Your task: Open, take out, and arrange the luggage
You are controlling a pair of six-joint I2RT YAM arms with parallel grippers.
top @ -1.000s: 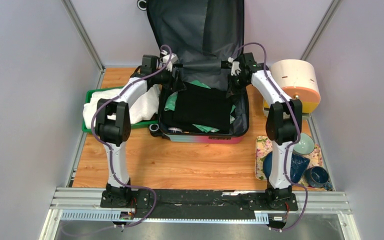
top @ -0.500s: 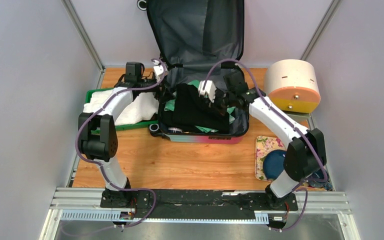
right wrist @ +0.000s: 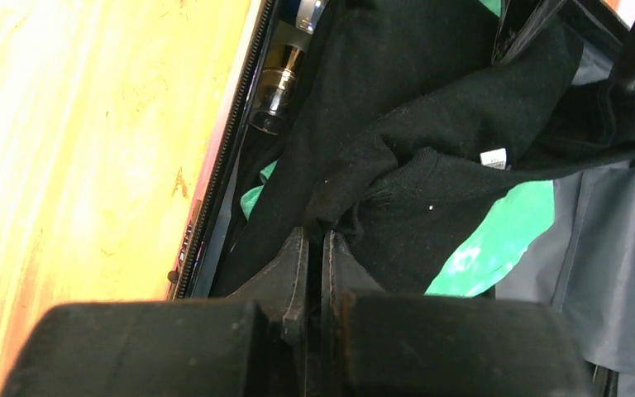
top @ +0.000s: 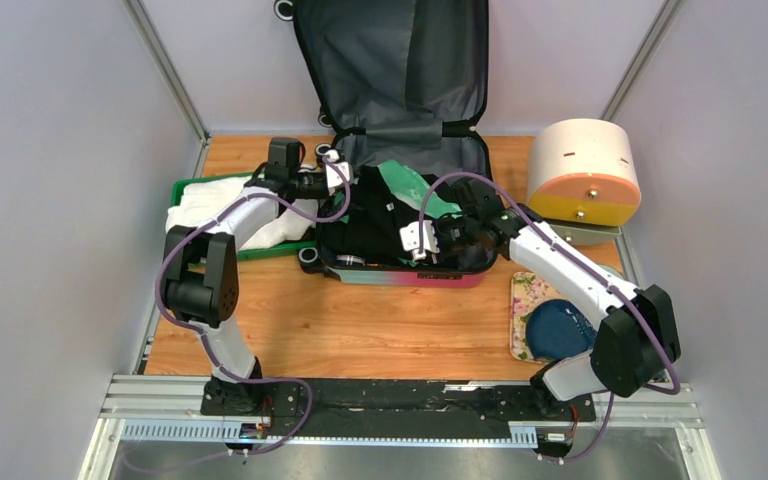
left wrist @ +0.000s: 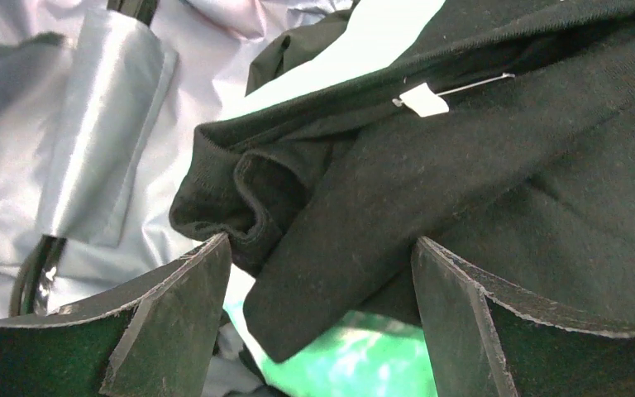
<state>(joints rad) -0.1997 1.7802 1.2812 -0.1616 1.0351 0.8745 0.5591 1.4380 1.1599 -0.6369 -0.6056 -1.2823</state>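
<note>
The luggage (top: 400, 276) lies open at the back of the table, its grey-lined lid (top: 390, 60) propped upright against the wall. Inside it a black garment (top: 375, 225) is bunched over a green one (top: 415, 190). My right gripper (top: 417, 240) is above the luggage's front edge, shut on a fold of the black garment (right wrist: 405, 124); the right gripper (right wrist: 315, 233) pinches the cloth at its tips. My left gripper (top: 345, 182) is at the luggage's left side, open. The left gripper (left wrist: 321, 244) straddles a corner of the black garment (left wrist: 430, 165) without closing on it, green cloth (left wrist: 355, 356) below.
A green tray (top: 182, 188) holding a white towel (top: 250, 215) sits left of the luggage. A cream-and-orange round container (top: 585, 170) stands at the back right. A floral tray (top: 523, 295) with a blue bowl (top: 555, 330) lies at the front right. Bare wooden table (top: 360, 330) stretches in front.
My right gripper has dragged the black garment toward the luggage's front edge, bunching it and baring more green cloth. My left gripper has turned at the luggage's left side and opened wider.
</note>
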